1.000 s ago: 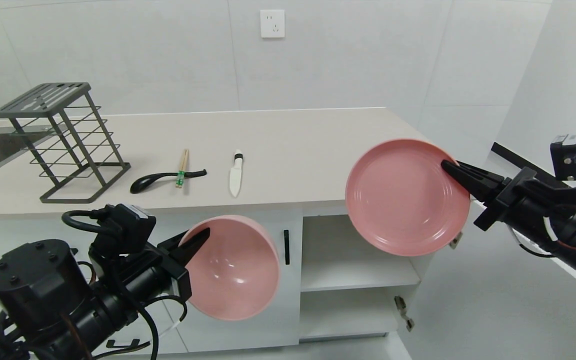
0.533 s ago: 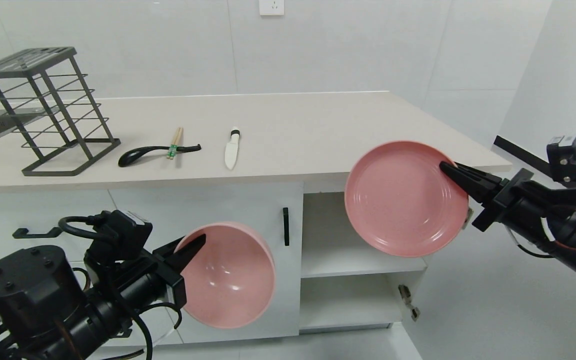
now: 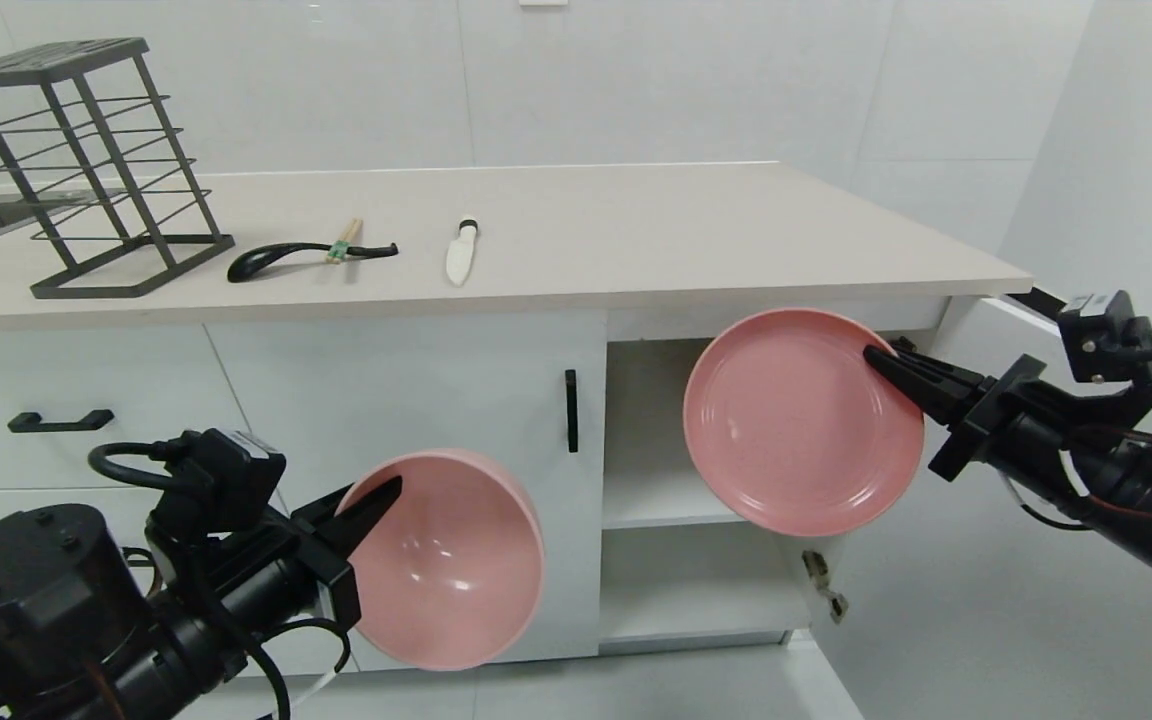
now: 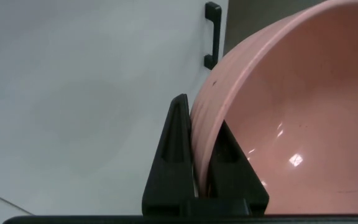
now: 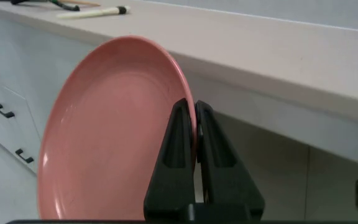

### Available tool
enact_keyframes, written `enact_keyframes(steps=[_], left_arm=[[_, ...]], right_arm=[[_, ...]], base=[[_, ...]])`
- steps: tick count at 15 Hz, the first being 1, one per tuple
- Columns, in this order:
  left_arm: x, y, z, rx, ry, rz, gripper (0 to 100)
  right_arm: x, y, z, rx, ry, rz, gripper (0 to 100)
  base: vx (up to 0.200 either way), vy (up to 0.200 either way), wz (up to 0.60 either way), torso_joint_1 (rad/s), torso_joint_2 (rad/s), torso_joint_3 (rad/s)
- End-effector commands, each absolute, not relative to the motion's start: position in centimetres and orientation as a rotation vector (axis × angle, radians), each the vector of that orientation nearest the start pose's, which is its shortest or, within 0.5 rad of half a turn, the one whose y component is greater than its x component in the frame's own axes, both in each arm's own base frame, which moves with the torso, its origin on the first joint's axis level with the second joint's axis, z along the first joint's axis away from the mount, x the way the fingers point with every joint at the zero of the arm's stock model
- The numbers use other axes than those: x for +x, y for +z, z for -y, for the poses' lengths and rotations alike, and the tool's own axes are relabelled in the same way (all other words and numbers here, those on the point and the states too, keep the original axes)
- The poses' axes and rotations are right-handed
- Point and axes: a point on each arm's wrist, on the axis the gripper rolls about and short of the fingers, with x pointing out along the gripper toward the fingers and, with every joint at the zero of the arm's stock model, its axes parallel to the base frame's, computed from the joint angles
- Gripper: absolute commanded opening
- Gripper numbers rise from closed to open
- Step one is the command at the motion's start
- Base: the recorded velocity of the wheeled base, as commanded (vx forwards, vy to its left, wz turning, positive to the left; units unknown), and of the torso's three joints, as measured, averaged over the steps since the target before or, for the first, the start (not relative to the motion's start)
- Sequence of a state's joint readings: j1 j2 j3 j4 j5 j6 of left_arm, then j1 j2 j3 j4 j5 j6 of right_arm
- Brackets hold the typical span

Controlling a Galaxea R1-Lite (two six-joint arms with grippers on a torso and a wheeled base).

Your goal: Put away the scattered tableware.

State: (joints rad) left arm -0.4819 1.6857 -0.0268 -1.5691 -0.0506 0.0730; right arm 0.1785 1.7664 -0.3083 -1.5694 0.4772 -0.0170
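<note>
Held: left gripper (image 3: 383, 492) clamped on the rim of the bowl (image 3: 451, 570), low before the shut door (image 3: 416, 390); right gripper (image 3: 876, 358) clamped on the rim of the plate (image 3: 791, 425), which stands on edge at the open cupboard (image 3: 651, 495). Step in hand, we judge: shelving the plate, which we must level and slide inside. On the counter (image 3: 686, 230): spoon (image 3: 281, 250), chopsticks (image 3: 344, 243), knife (image 3: 459, 257).

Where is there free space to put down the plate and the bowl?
Both shelves of the open cupboard look bare where visible, behind the plate. The countertop is free from the knife to its right end. Its left part is crowded: rack, spoon, chopsticks.
</note>
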Motion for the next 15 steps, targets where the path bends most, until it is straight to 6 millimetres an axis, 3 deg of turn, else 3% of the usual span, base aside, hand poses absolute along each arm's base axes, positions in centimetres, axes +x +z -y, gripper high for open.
enact_keyframes(steps=[1,4,9,15], left_arm=[[17.4,10.8,9.0,0.08,-0.527,-0.07,0],[17.5,10.9,8.8,0.062,-0.511,-0.072,0],[17.3,11.4,8.5,0.038,-0.504,-0.054,0],[16.4,11.0,9.0,0.029,-0.549,-0.077,0]], right_arm=[[25.4,12.6,-5.5,-0.027,0.651,0.065,0],[26.4,10.7,-5.4,-0.016,0.64,-0.008,0],[26.8,9.9,-5.5,-0.011,0.641,-0.036,0],[27.4,7.4,-5.7,0.002,0.646,-0.128,0]], base=[[0.0,0.0,0.0,-0.159,0.26,0.11],[0.0,0.0,0.0,-0.054,0.27,0.066],[0.0,0.0,0.0,-0.002,0.05,0.013],[0.167,0.0,0.0,-0.003,0.01,0.038]])
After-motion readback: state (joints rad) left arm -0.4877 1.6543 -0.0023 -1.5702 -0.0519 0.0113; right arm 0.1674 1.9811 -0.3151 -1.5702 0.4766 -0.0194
